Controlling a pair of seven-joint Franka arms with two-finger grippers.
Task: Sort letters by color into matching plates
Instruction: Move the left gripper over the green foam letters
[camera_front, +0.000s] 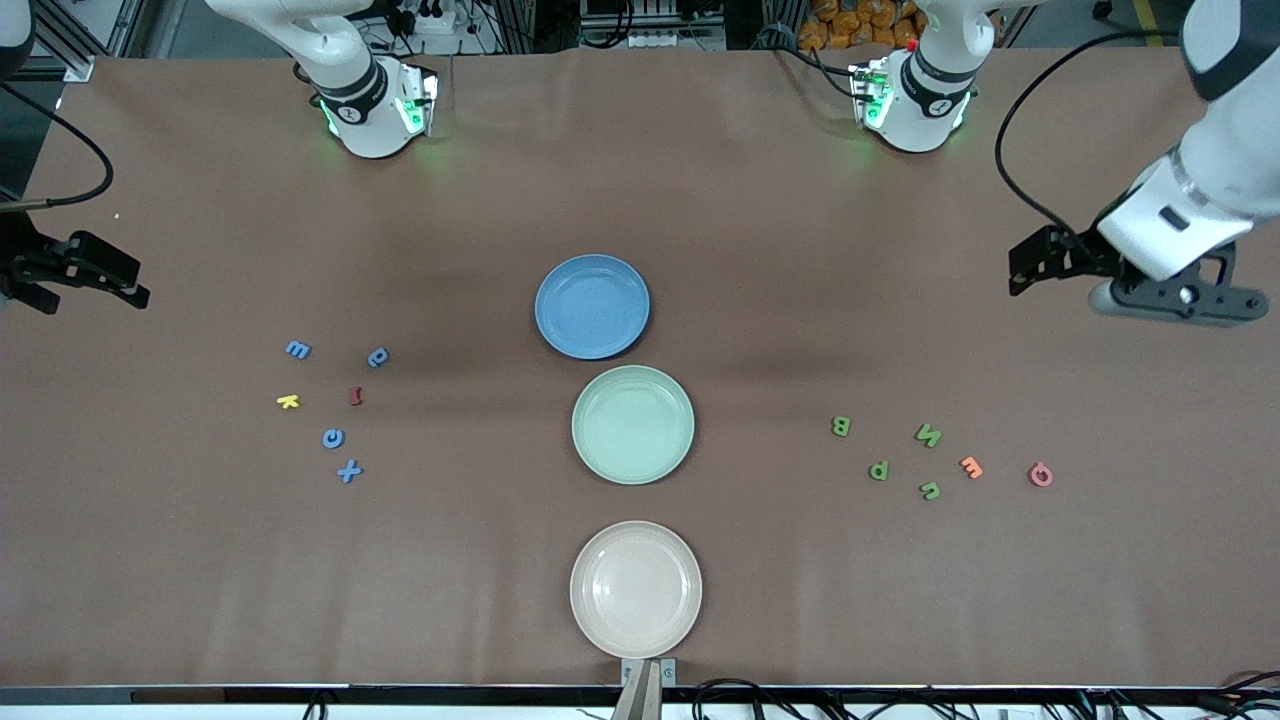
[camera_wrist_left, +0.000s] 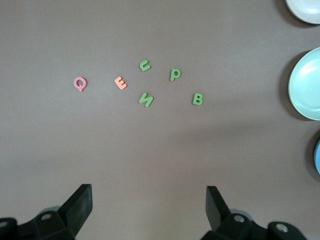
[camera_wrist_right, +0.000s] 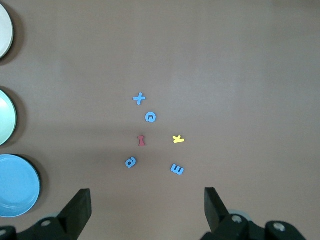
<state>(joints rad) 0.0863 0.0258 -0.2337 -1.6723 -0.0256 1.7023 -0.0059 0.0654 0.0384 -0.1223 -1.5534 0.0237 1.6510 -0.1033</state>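
Since all three plates (camera_front: 592, 262) (camera_front: 632, 382) sit empty, each open gripper (camera_front: 1025, 265) (camera_front: 125, 285) should drop squarely over one letter (camera_front: 841, 426) (camera_front: 378, 357), avoiding off-color neighbors.

grn letters (camera_wrist_left: 172, 84): B, P, N, prob. U | blue letters (camera_wrist_right: 150, 132): X, C, E, prob. A | pink: Q (camera_wrist_left: 79, 83)

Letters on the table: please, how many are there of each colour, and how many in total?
blue letters: 4
green letters: 4
yellow letter: 1
dark red letter: 1
orange letter: 1
pink letter: 1
Total: 12
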